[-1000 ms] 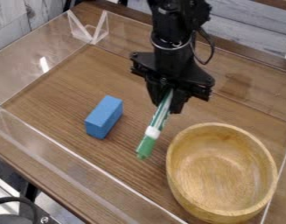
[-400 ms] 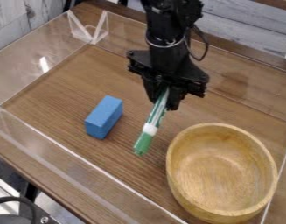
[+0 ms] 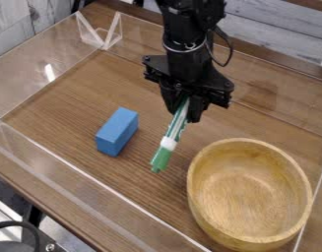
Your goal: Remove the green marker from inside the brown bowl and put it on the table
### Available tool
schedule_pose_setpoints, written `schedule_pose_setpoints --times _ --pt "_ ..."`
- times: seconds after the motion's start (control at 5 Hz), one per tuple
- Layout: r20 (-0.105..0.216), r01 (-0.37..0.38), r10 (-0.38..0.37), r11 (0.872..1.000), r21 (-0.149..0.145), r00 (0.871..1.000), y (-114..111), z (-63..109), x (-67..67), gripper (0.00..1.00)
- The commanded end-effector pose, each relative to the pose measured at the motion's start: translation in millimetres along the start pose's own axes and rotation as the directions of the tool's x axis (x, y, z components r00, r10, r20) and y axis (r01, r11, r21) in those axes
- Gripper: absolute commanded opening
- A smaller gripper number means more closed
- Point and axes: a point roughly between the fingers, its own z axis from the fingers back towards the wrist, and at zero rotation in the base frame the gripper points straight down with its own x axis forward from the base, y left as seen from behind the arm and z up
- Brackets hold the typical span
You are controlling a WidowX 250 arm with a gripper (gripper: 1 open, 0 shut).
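The gripper is clenched on the marker, holding it by its upper end so that the stick hangs slanting down and to the left, green cap lowest. The marker is already out of the bowl, which sits empty at the near right; the cap end hangs just left of the bowl's rim and right of the blue block, over bare table. Compared with a second ago, the arm and marker have slid a little to the left, away from the bowl, and the cap tip now lies slightly farther from the rim; between the picture of less than half a second ago and now, almost nothing differs, so the sideways carry seems to have ended. From this one view it is hard to tell whether the cap touches the wood or hangs just above it; the tip looks very close to the surface. In terms of the task, the removal half looks done and only the putting down is left. The likely next move is to lower the last bit, if any gap is left, and let the fingers part so the marker falls flat between block and bowl. Because it is held tilted, it may tip over and roll on release; the bowl's wall on the right and the block on the left would probably stop it from going far, though a roll against the bowl is the more likely nuisance.
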Motion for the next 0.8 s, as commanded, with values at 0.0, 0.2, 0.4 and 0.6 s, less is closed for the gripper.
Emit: schedule_pose_setpoints --times 0.0,0.2,0.4,0.6 --pt "0.03 -0.013 0.013 1.0 -0.004 0.999 4.2 5.3 5.9 0.0" --pt "0.032 -0.013 0.013 1.0 -0.007 0.999 4.9 5.1 6.0 0.0" --pt "0.035 -0.012 0.012 1.0 -0.01 0.999 5.5 4.7 6.1 0.0" --pt "0.039 -0.012 0.012 1.0 -0.012 0.999 6.4 4.2 6.4 0.0"
